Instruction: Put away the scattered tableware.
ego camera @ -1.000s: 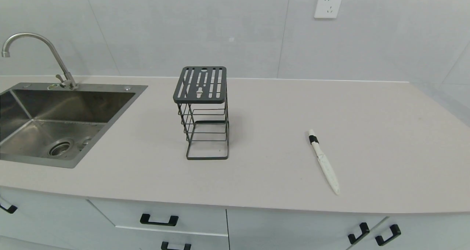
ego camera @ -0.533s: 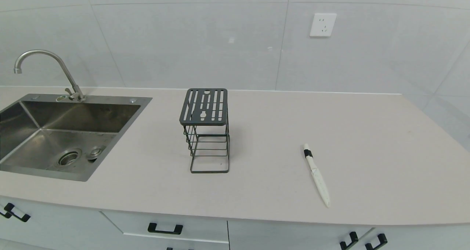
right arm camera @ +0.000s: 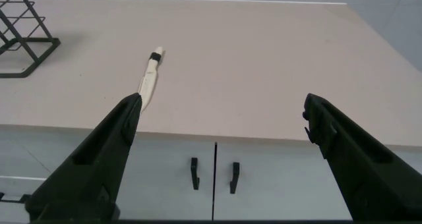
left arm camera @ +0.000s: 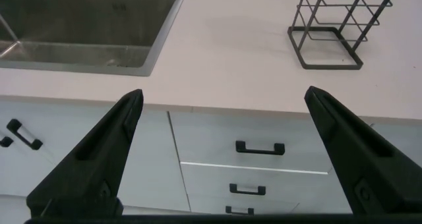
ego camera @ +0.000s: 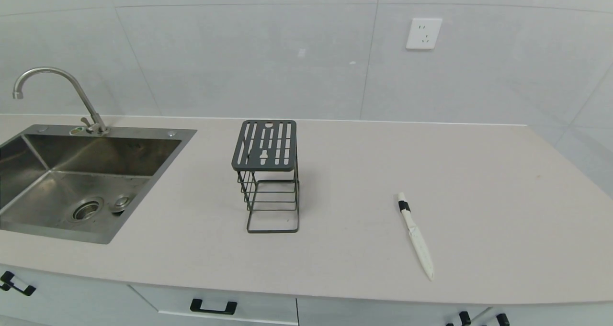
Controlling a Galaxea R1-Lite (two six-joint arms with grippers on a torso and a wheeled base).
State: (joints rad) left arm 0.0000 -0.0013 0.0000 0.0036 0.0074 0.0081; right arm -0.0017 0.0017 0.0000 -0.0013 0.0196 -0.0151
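One white knife with a black band lies flat on the pale countertop, near its front edge and well to the right of an upright dark wire rack. The left gripper and right gripper both gape wide, holding nothing, before the cabinet drawers. A steel sink sits at left.

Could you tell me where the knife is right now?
In the head view the white knife lies flat on the countertop, on the robot's right, apart from the black wire rack, near the front edge.
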